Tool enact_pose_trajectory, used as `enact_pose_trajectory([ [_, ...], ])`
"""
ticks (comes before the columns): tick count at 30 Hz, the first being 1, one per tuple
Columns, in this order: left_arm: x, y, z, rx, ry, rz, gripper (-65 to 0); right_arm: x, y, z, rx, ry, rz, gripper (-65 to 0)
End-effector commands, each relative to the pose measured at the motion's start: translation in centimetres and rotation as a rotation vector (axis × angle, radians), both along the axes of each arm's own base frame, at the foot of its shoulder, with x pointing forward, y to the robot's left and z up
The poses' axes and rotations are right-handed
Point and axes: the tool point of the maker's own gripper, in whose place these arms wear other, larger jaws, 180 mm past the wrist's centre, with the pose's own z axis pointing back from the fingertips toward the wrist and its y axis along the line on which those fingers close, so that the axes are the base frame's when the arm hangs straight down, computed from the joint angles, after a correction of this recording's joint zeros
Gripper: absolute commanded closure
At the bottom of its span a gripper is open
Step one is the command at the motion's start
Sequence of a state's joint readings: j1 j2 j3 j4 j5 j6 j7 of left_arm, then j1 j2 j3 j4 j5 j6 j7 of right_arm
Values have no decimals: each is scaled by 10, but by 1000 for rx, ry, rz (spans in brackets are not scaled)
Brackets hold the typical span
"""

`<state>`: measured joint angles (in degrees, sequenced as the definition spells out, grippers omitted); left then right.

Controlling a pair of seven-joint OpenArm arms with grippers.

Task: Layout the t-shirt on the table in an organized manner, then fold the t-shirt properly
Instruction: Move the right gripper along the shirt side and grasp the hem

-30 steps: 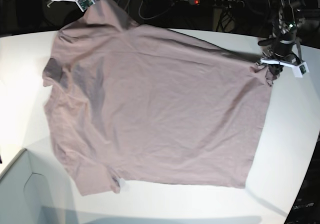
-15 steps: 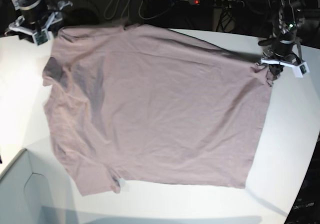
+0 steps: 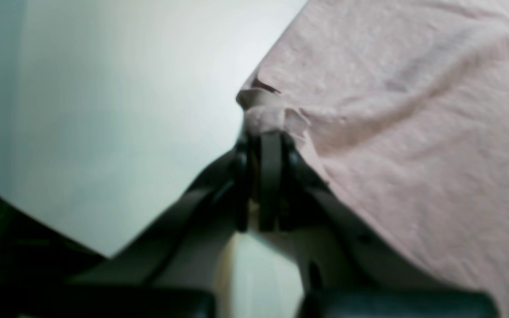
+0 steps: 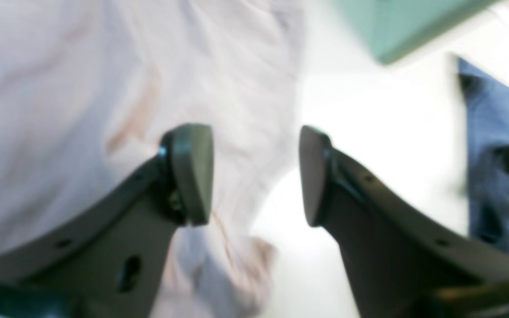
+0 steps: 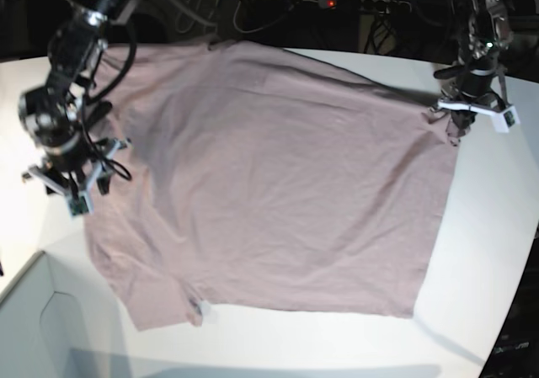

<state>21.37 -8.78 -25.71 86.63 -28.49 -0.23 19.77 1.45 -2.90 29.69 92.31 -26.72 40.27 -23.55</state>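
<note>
T-shirt: the mauve-pink t-shirt (image 5: pixel 269 184) lay spread flat across most of the table (image 5: pixel 497 226), wrinkled, one short sleeve towards the near left corner of the base view and its hem edge along the right.

Table: white and smooth, bare along the right and near edges; its curved rim showed at the lower right of the base view.

Left gripper: the left gripper (image 3: pixel 267 132) sat at the shirt's far right corner in the base view (that is the robot's own left), jaws pressed together and pinching a small bunched fold of the fabric edge. The left wrist view showed the cloth puckered right at the fingertips, with bare table beside it.

Right gripper: the right gripper (image 4: pixel 256 172) hung over the shirt's left edge in the base view, pointing down. Its two dark fingers (image 4: pixel 192 172) stood spread apart with nothing between them; below the gap lay the border where pink cloth met white table. That view was blurred.

Pale grey box: a pale grey box corner (image 5: pixel 34 319) stood at the near left, just beside the sleeve.
</note>
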Motion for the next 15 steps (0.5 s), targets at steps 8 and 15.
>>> enact_pose_trajectory([
  [8, 5, 7, 11, 26, -35, 2, -1, 60, -20, -45, 121, 136, 1, 0],
  [15, 5, 7, 11, 26, -35, 2, -1, 80, -19, -66, 227, 172, 19, 0],
])
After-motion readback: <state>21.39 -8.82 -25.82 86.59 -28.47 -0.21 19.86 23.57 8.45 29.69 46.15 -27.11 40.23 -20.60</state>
